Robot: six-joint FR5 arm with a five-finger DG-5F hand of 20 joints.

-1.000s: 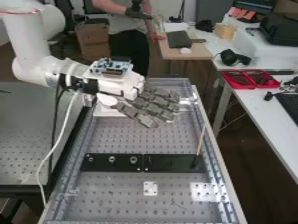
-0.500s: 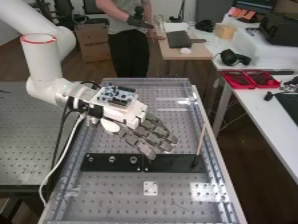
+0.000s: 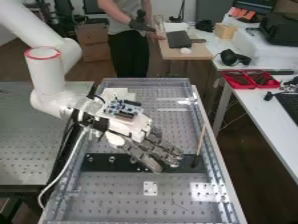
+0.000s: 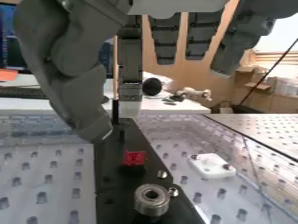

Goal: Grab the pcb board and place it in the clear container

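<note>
Dark grey, jointed and slender, the fingers of the hand are loosely straight, and the wrist view has them apart from the thumb, with nothing held between. In the high view, taking twelve o'clock as the bench's far end, the hand points to about four o'clock. It slants down over the long flat black strip; whether its tips touch I cannot tell.

Blue, rectangular and set with small parts, a circuit board rides on the white housing behind the fingers, at eleven o'clock from them. Whether this is the board the task means I cannot tell.

On the strip, two metal bolts, round and silvery, lie at about nine o'clock from the fingertips. At three o'clock a thin tan stick stands slightly tilted in a dark foot. In the wrist view, a small square red block sits on the strip near a knurled steel ring.

Farther out, at six o'clock, a small white plate with rounded corners lies flat on the perforated silvery bench top, apart from the strip. Well apart, at two o'clock, shallow red trays rest on the white side table. Which thing is the clear container, I cannot tell.
</note>
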